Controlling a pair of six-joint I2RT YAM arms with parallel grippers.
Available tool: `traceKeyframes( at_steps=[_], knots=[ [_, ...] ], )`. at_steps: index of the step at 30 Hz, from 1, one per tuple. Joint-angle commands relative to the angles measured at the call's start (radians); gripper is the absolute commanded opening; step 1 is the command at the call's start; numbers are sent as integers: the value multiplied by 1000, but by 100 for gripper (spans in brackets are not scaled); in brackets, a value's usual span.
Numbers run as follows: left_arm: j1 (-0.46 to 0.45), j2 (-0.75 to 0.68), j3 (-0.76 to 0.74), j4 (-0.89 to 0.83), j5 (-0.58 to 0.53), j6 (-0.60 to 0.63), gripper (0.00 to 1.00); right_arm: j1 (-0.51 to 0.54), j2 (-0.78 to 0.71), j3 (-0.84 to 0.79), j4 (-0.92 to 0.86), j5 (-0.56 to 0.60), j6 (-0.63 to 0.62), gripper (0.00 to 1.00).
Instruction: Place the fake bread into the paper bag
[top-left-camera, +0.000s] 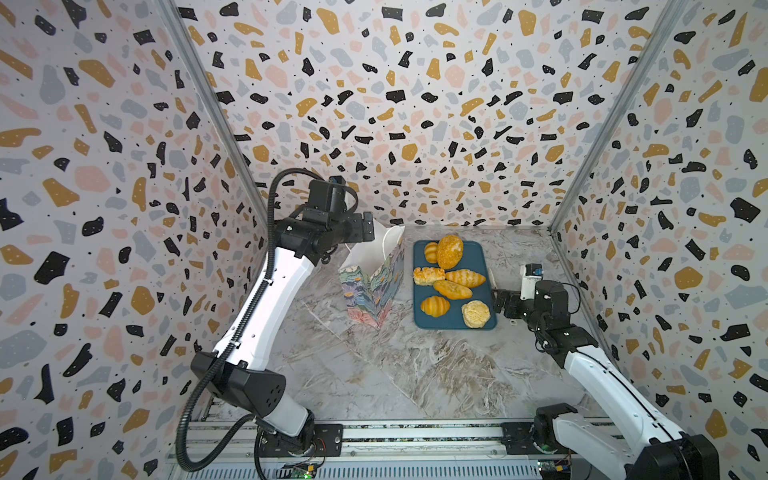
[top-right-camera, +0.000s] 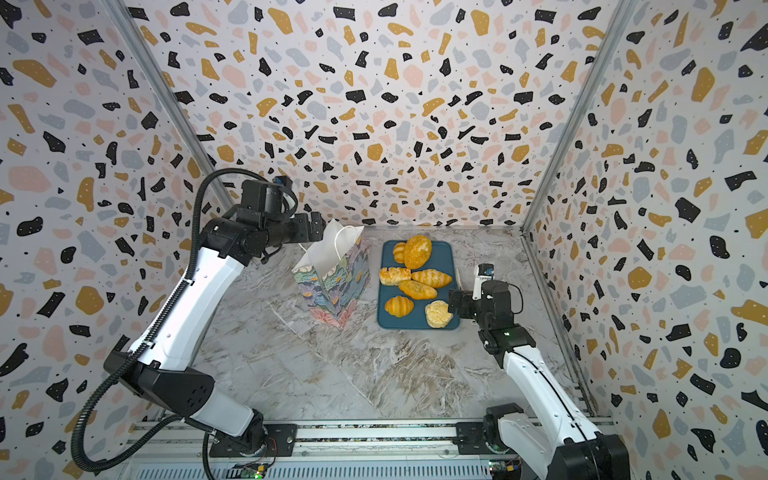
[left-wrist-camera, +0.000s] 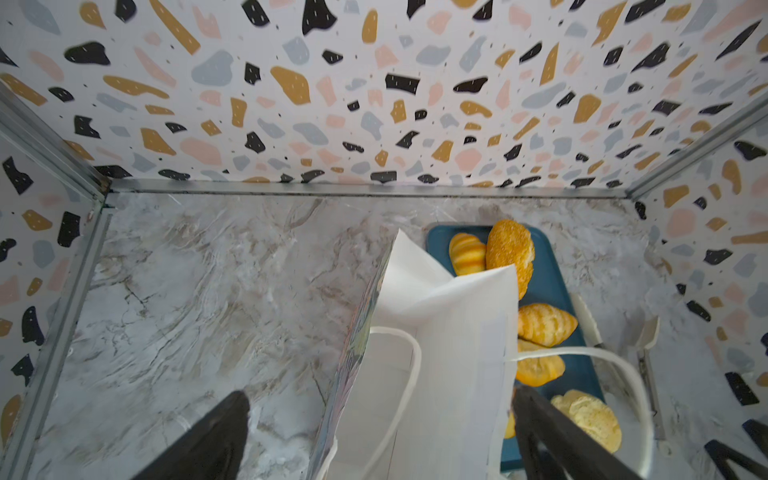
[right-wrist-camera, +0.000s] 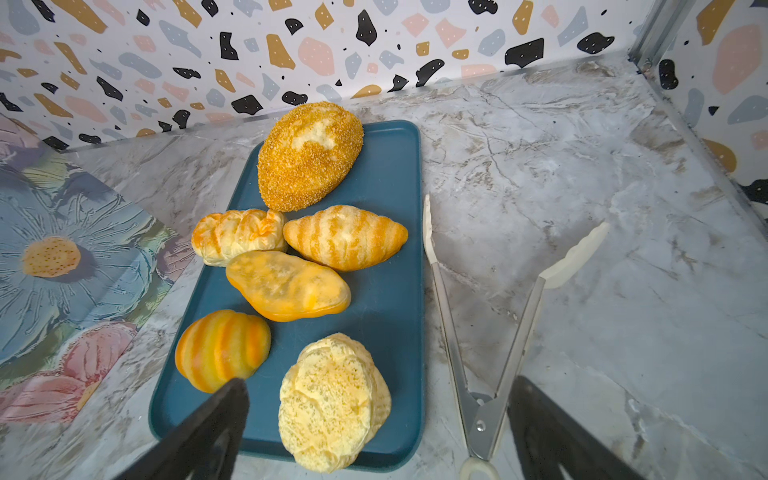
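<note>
Closest to us runs a silver aluminium rail (top-left-camera: 415, 434) bearing the white-and-black left arm (top-left-camera: 266, 299) and right arm (top-left-camera: 598, 374). Beyond it spreads the grey marbled bench (top-left-camera: 374, 374).

Next we meet the near end of a flat dark-blue rectangular tray (top-left-camera: 473, 257), where a pale round crumbly bun (top-left-camera: 476, 314) and a golden ridged roll (top-left-camera: 434, 306) lie side by side. The right claw (right-wrist-camera: 381, 386) sits low here, its black fingers spread wide and pinching nothing. Steel tongs with cream tips (right-wrist-camera: 482, 415) lie on the bench just beside the tray's right edge, their hinge near one finger.

Left of the tray stands the small upright paper bag with pastel florals (top-left-camera: 370, 291), mouth open, white inside.

Mid-tray we see a glossy orange oblong loaf (top-left-camera: 452, 289), a striped pointed roll (top-left-camera: 465, 277) and a rectangular twisted pastry (top-left-camera: 428, 275). At the far end, a big oval crumbed loaf (top-left-camera: 449, 251) touches a small ridged roll (top-left-camera: 431, 252). All seven pieces of fake bread lie on the tray, outside the bag.

Farther back, the left claw (left-wrist-camera: 380, 397) hangs spread over the bag's rim, the open mouth between its fingers; we cannot tell whether they touch it. Terrazzo-patterned walls (top-left-camera: 415, 104) close the scene.
</note>
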Motion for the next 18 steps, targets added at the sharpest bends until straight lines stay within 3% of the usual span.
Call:
traceKeyframes(
  at_steps=[1, 3, 6, 9, 15, 16, 18],
  knots=[
    [14, -32, -37, 65, 16, 44, 100, -3, 0, 41, -33, -13, 11, 99],
    [21, -33, -59, 77, 26, 47, 99, -4, -1, 43, -37, -14, 13, 99],
    [33, -39, -81, 97, 45, 48, 86, -3, 0, 46, -39, -16, 17, 99],
    [41, -41, -90, 119, 56, 50, 64, -3, -1, 46, -41, -15, 17, 99],
    [58, -42, -101, 174, 106, 13, 7, -3, -2, 40, -48, -12, 18, 99],
    [60, -44, -107, 186, 114, 1, 1, -4, -5, 38, -50, -8, 19, 99],
    [60, -55, -135, 224, 137, -33, 0, -3, -8, 38, -49, -6, 19, 99]
  ],
)
